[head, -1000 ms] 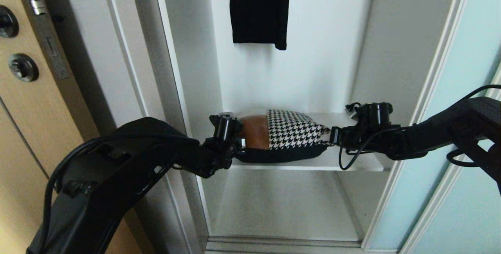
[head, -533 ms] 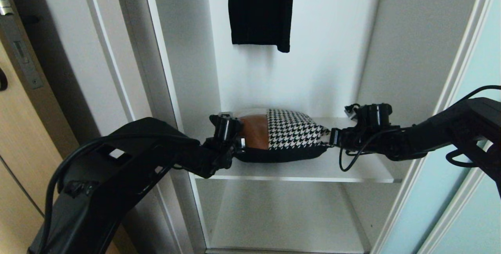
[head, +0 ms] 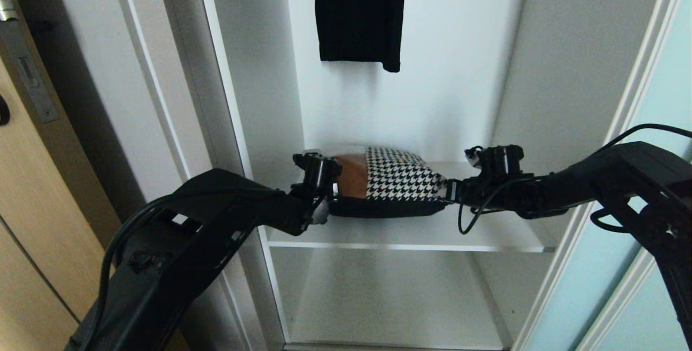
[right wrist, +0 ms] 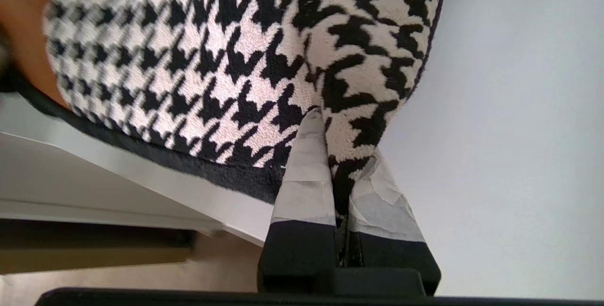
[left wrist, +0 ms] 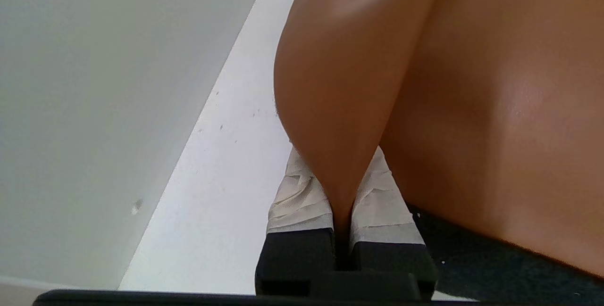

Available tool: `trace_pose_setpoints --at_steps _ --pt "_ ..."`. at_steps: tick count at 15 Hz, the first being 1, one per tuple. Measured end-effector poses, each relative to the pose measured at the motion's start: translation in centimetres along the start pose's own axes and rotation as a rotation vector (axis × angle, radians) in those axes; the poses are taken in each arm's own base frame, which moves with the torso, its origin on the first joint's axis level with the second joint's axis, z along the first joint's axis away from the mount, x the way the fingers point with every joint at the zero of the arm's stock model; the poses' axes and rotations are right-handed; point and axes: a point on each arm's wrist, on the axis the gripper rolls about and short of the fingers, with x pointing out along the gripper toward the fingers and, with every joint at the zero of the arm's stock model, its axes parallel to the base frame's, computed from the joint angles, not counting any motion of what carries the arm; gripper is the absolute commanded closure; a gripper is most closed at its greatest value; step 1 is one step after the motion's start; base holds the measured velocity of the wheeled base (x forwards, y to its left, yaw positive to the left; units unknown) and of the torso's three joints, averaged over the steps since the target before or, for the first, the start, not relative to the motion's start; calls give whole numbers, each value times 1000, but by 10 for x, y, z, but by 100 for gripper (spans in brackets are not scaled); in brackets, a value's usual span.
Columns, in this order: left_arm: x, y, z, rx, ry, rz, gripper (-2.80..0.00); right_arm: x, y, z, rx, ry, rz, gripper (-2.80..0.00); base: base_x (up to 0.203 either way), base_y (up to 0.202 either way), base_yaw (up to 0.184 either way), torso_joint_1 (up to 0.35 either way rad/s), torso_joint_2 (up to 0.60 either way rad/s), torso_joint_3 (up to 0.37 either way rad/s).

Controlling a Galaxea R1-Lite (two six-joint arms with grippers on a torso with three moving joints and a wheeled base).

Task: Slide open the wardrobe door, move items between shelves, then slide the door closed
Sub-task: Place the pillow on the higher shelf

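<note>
Looking through the head camera, I see the cushion (head: 392,183) lying with its long axis running left to right across the open wardrobe compartment, over the upper shelf (head: 486,234); whether it rests on the board I cannot tell. Its tan leather end points to my left, the houndstooth end to my right, the black back facing down. My left tool (head: 328,203) is pinched onto the leather end and my right tool (head: 450,191) onto the houndstooth corner. A black garment (head: 359,13) hangs above, against the back wall. The sliding wardrobe door (head: 657,118) stands pushed aside on the right, and a wood door (head: 32,189) shows at the far left.

In the left wrist camera, the taped fingers (left wrist: 299,197) sit almost together, squeezing a fold of tan leather between them, with the white shelf board beside.

In the right wrist camera, the taped fingers (right wrist: 306,174) are likewise nearly closed, nipping the houndstooth corner at the black seam, just beside the shelf's front edge.
</note>
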Motion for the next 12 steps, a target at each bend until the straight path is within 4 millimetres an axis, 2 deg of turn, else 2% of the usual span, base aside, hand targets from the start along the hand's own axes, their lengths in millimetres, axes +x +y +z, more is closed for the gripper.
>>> trace_pose_setpoints --at_steps 4,8,9,12 --pt "14 -2 -6 -4 2 10 0 12 -2 -2 -6 29 -15 0 0 0 0 0 0 0" --pt "21 -2 -15 -2 10 20 0 16 -3 -2 -4 35 -16 0 0 0 0 0 0 0" --pt "21 -2 -16 -1 12 23 -280 16 -3 -1 -1 35 -16 0 0 0 0 0 0 0" --pt "21 -1 -19 2 18 29 -280 16 -3 -1 -1 31 -15 0 0 0 0 0 0 0"
